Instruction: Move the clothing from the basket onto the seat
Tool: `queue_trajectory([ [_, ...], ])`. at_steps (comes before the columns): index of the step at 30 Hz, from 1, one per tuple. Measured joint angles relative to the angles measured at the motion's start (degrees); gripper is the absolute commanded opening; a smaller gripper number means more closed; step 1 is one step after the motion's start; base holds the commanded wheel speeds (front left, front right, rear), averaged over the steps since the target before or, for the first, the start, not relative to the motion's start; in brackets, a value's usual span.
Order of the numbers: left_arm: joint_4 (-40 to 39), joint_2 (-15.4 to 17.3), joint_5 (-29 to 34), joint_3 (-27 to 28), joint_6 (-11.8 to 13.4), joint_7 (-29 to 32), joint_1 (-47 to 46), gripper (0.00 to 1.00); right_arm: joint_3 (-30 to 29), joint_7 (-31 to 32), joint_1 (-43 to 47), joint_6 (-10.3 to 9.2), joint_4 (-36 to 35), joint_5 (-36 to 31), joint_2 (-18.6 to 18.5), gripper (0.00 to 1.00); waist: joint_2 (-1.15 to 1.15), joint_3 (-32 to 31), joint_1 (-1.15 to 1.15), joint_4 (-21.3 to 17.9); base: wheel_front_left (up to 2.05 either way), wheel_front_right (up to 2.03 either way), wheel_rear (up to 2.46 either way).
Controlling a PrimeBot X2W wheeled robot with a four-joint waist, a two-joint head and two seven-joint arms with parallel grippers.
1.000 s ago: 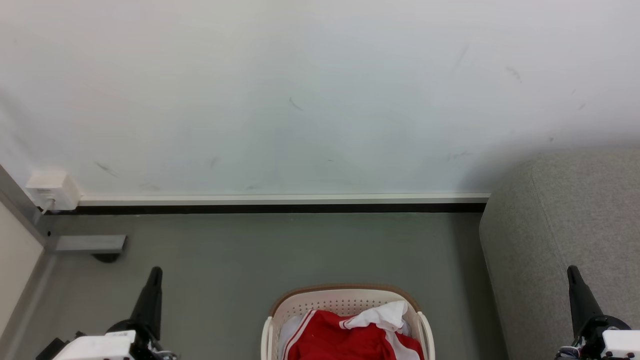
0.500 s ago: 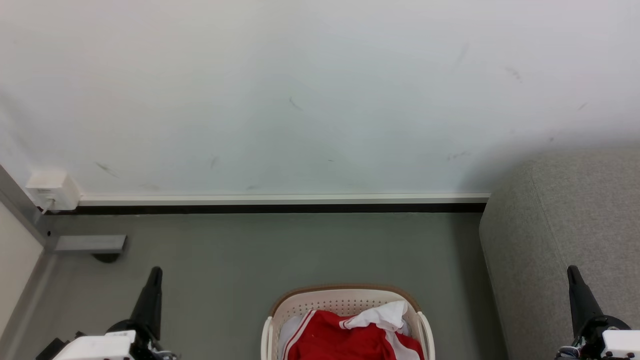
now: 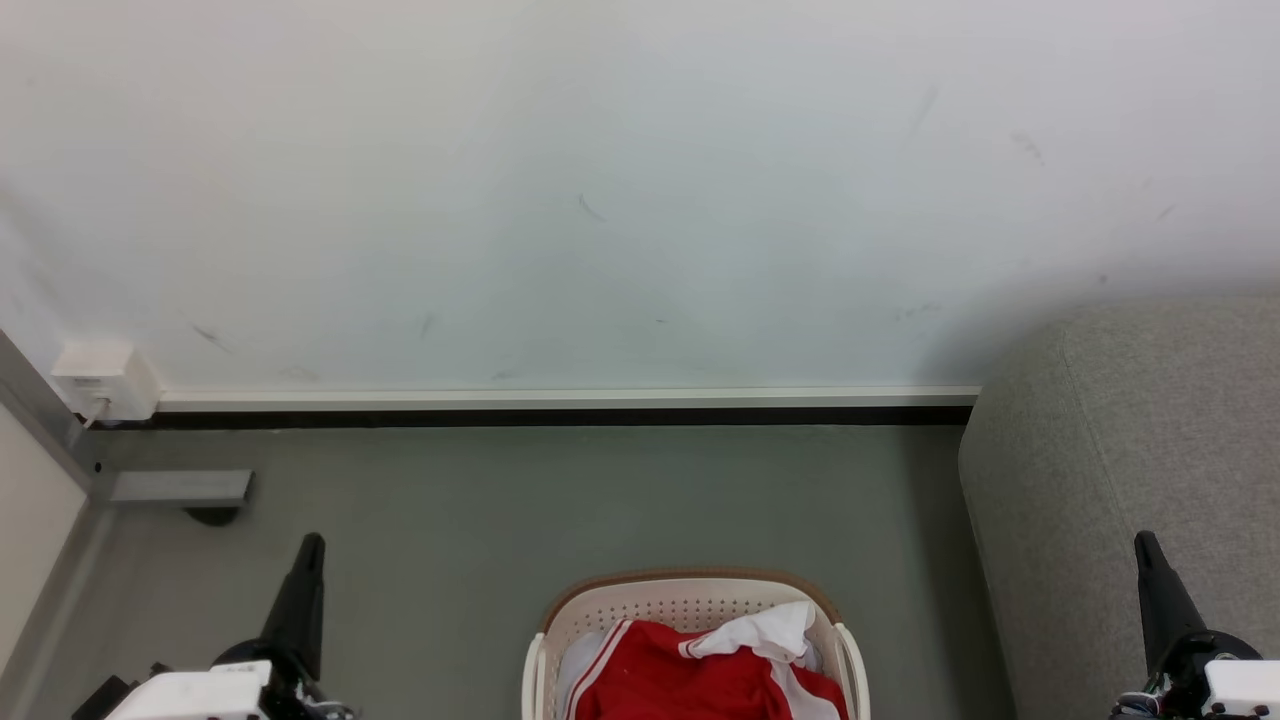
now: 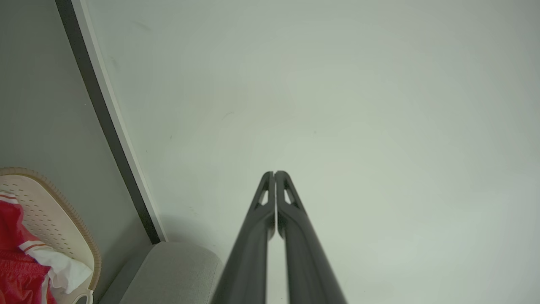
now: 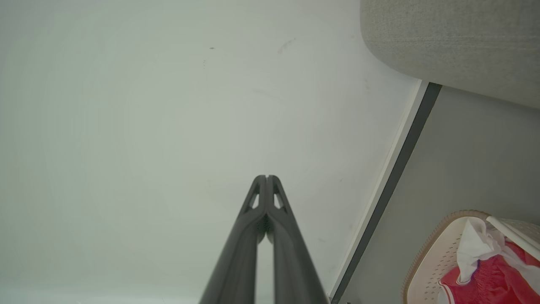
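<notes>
The cream basket [image 3: 690, 597] with a brown rim stands on the grey floor at the bottom middle of the head view. In it lies red clothing [image 3: 690, 675] with white stripes and a white cloth piece [image 3: 765, 632] on top. The grey seat [image 3: 1130, 480] rises at the right. My left gripper [image 3: 311, 545] is shut and empty, well left of the basket. Over the seat's front part, my right gripper [image 3: 1143, 543] is shut and empty too. The left wrist view shows the shut gripper [image 4: 274, 173], the basket [image 4: 46, 215] and clothing [image 4: 17, 270]; the right wrist view shows the shut gripper [image 5: 266, 177], the basket [image 5: 438, 253] and the seat [image 5: 455, 38].
A white wall [image 3: 600, 180] with a pale skirting [image 3: 560, 398] and dark strip closes the floor behind the basket. A white socket box [image 3: 100, 380] and a grey metal bracket [image 3: 180, 487] sit at the left corner, beside a beige panel [image 3: 30, 520].
</notes>
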Motion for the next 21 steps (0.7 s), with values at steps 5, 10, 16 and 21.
queue_trajectory([
  [5, 0.0, 0.0, 0.0, 0.0, 0.0, 0.0, 0.0, 0.00, 0.0, 0.0, 0.0, 0.00, 0.0, 0.0, 0.0, 0.00, 0.00, 0.0, 0.00, 0.0, 0.00, 0.00, 0.00],
  [10, 0.1, 0.0, 0.0, 0.0, 0.0, 0.0, 0.0, 1.00, 0.0, 0.0, 0.0, 0.00, 0.1, 0.0, 0.0, 1.00, 0.00, 0.0, 0.00, 0.0, 0.00, 0.00, 0.00],
  [16, 2.1, -0.6, 0.2, -0.6, 0.0, -0.7, 2.1, 1.00, 0.6, -0.7, 2.1, 0.00, 2.2, 0.0, 0.9, 1.00, 0.00, 0.0, 0.00, 0.0, 0.00, 0.00, 0.00],
  [21, 2.0, -0.6, 0.9, -1.6, 0.0, -1.9, 2.1, 1.00, 1.0, -2.1, 2.1, 0.00, 2.0, -2.2, 0.9, 1.00, 0.00, 0.1, 0.00, 0.1, 0.00, 0.00, 0.00],
])
